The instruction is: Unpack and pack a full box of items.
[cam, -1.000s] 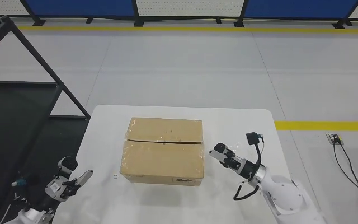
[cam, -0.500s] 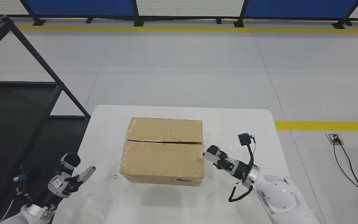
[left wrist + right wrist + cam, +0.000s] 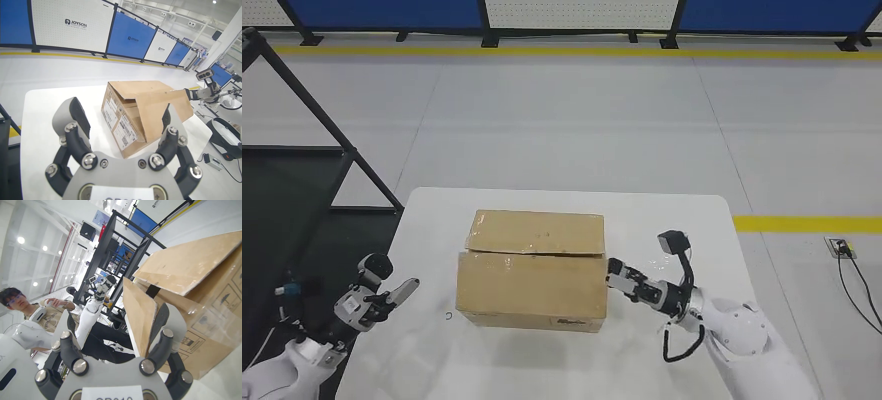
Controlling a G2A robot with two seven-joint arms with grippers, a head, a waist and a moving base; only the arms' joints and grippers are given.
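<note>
Top view: a brown, rectangular corrugated cardboard box (image 3: 532, 270) sits mid-table on the smooth white table (image 3: 682, 220). The right gripper (image 3: 614, 272), spread wide, straddles the ragged edge of the raised flap (image 3: 140, 313). The left gripper (image 3: 405, 291) gapes wide, well apart from the box.

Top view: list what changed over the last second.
The right gripper moved in to the right end of the box, and its open jaws now straddle the edge of the near flap. The left gripper edged forward, jaws open. The box stayed put.
</note>
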